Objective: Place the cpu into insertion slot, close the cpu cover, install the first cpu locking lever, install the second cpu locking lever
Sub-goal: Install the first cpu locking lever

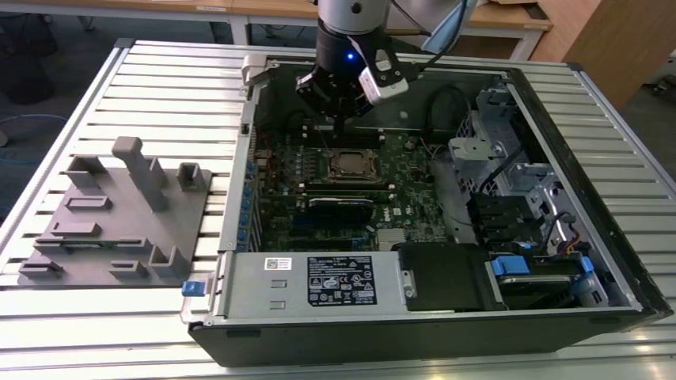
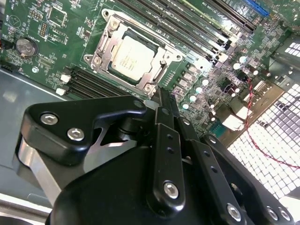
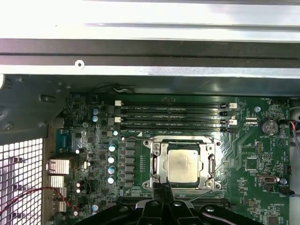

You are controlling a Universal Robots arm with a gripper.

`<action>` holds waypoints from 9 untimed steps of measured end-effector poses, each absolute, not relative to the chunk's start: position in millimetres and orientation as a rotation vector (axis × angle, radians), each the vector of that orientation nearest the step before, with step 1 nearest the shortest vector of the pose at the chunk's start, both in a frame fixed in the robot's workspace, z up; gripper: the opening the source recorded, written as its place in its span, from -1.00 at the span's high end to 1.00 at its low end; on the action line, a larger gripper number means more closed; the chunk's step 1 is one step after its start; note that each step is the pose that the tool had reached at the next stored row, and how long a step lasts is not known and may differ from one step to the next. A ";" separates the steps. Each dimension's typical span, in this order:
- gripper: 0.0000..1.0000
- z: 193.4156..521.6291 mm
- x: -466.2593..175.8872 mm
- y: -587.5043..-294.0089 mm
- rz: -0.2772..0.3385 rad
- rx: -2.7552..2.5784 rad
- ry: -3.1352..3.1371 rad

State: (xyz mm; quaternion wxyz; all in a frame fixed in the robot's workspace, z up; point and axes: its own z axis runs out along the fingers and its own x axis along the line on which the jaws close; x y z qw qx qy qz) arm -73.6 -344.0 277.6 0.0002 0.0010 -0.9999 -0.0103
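Observation:
The cpu [image 1: 346,165] [image 2: 131,56] [image 3: 183,166], a flat silver-grey square, lies in the insertion slot [image 3: 157,180] on the green board. The cpu cover [image 2: 108,44] [image 3: 161,161], a silvery frame with a square window, lies flat around the chip. My gripper [image 1: 335,124] [image 2: 161,95] [image 3: 162,188] hangs just above the board at the socket's edge, on the side toward the case wall at the exterior view's top. Its black fingers [image 2: 165,110] are shut together, with nothing visible between them. Their tips sit beside one corner of the cover frame.
Long black memory slots [image 3: 173,117] [image 2: 187,28] flank the socket. A power supply [image 1: 317,281] and drive cages [image 1: 507,198] fill the open case. A grey fixture block [image 1: 116,214] stands on the slatted table at the exterior view's left. A red wire [image 2: 267,140] runs by the perforated wall.

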 end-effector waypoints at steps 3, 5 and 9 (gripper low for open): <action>0.80 277.6 -73.7 -344.0 -0.032 0.003 -3.141; 0.80 277.5 -74.6 -344.0 -0.033 0.003 -3.141; 0.80 277.3 -78.2 -344.0 -0.033 0.003 -3.141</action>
